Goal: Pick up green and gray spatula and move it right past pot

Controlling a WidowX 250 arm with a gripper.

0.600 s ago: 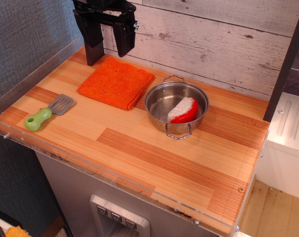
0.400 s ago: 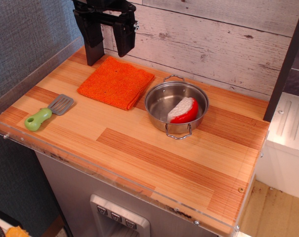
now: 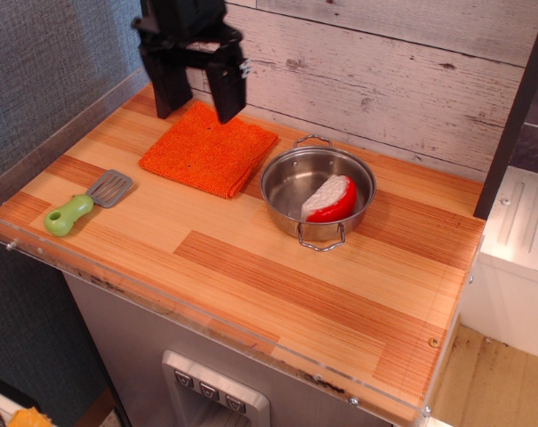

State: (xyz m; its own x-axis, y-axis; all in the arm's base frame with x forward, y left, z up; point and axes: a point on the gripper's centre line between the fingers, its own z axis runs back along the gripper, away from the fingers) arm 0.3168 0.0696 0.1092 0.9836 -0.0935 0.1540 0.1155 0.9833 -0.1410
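The spatula (image 3: 84,204) lies flat at the left end of the wooden counter, green handle toward the front-left edge, gray slotted blade toward the back right. The steel pot (image 3: 317,189) stands near the middle of the counter with a red and white toy piece (image 3: 331,198) inside. My black gripper (image 3: 197,114) hangs open and empty above the far edge of the orange cloth, well behind and to the right of the spatula.
An orange cloth (image 3: 208,149) lies between the spatula and the pot. A clear plastic rim (image 3: 64,124) runs along the counter's left and front edges. A white plank wall (image 3: 384,80) stands behind. A dark post (image 3: 517,107) rises at the right.
My gripper has come down and forward a little over the cloth's far edge. The spatula, pot and cloth have not moved.
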